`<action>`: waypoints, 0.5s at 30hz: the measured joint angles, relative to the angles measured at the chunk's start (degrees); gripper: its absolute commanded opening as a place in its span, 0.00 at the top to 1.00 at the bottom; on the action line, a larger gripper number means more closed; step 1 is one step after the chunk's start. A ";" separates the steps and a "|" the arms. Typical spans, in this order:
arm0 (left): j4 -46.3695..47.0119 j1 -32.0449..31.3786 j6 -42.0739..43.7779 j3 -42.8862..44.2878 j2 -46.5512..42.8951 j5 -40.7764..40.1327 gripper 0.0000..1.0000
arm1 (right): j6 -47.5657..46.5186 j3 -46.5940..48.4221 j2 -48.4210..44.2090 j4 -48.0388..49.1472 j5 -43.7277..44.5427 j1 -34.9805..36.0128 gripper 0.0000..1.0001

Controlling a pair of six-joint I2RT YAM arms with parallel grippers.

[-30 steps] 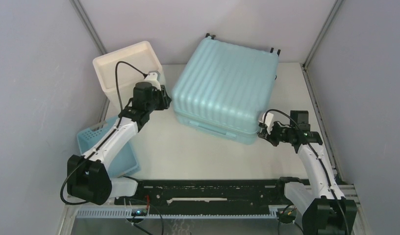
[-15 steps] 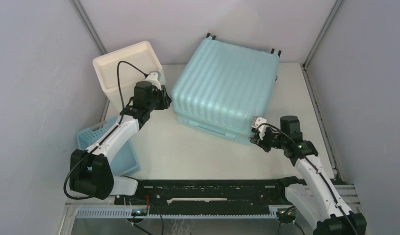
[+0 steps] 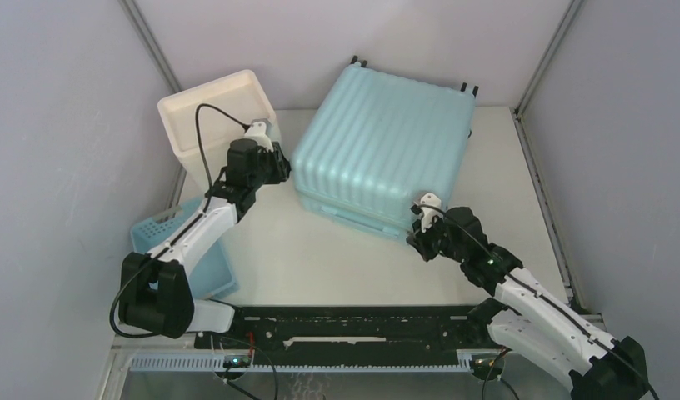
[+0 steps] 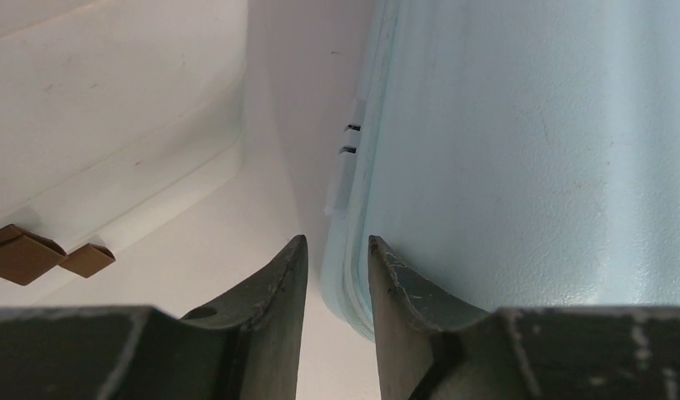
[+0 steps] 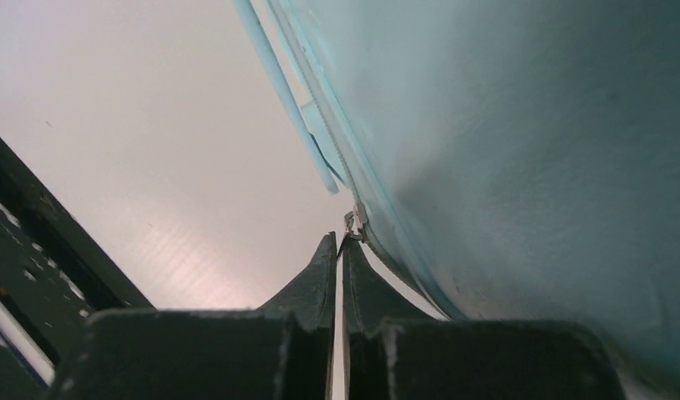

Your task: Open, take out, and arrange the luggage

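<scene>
Right end effector point(image 5: 338, 240) is pinched shut on the zipper pull point(image 5: 352, 223) at the lower seam of the luggage point(image 3: 382, 154), upper centre on the desk point(image 3: 320, 267). Left end effector point(image 4: 337, 247) is part-open and empty. Shell is likely rigid, slick, bulky: take it by the pull or seam.

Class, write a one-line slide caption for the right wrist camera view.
Right gripper, fingers shut, pinches the zipper pull at the seam of the light-blue luggage.
</scene>
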 measured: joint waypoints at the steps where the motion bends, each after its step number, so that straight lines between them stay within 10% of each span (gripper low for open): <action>1: 0.37 0.00 -0.20 -0.26 -0.07 -0.20 0.59 | 1.81 -0.02 0.13 0.26 1.07 0.83 0.84; 8: 0.87 -0.39 -0.68 -4.92 -7.37 -1.77 0.48 | 6.49 -0.15 -0.46 0.79 -1.68 3.67 0.50; 15: -0.31 -4.20 -3.30 -8.63 -22.10 4.26 0.42 | -12.15 6.54 -7.85 -16.79 -14.73 -1.86 0.32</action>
